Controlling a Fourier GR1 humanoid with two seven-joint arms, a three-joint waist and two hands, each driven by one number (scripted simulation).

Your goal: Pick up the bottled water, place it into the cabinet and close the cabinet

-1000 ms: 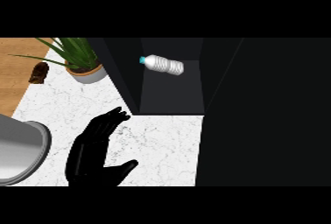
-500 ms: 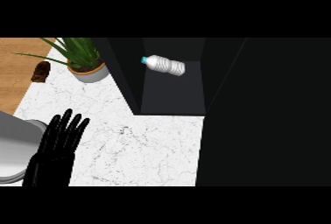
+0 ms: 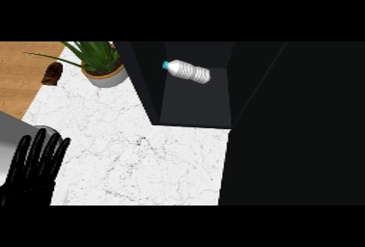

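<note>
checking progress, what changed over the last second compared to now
The left hand moved left and back toward the view's lower left edge, its fingers going from spread and turned to straight and upright. It held nothing before or now. The bottled water stayed lying inside the cabinet, still open; the potted plant did not move.

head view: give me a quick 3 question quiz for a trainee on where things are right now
1. True or false: the bottled water lies on its side inside the cabinet.
2. Which hand shows, and at which edge?
3. The potted plant stands: A) inside the cabinet B) on the counter, left of the cabinet C) in the hand.

Key: 1 true. 2 the left hand, fingers straight, at the left edge. 3 B.
</note>
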